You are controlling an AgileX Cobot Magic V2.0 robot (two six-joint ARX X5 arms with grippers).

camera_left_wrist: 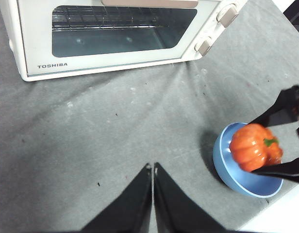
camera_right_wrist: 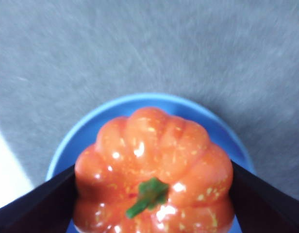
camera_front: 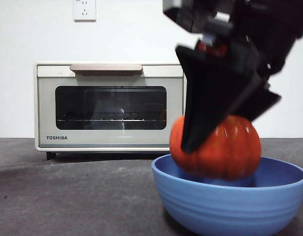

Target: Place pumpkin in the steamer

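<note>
Now my right pincer [camera_right_wrist: 152,194] clamps the small glossy orange ribbed pumpkin [camera_right_wrist: 152,165] by its flanks, low right of the front view over the wide blue bowl [camera_front: 230,204]; probably light, stiff, slippery.

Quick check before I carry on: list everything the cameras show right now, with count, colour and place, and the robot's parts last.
pumpkin: one, glossy orange with yellow flecks and a green stem, held between the right gripper's jaws just over the bowl.
bowl: one, blue, on the table near the front camera, under the pumpkin.
steamer: one, cream-white TOSHIBA box with a dark glass door, shut, at the back of the table by the wall.
table: one, grey.
wall socket: one, white, on the wall above the steamer.
right gripper: black, shut on the pumpkin over the bowl.
left gripper: black, jaws together, holding nothing, above bare table in front of the steamer.
</note>
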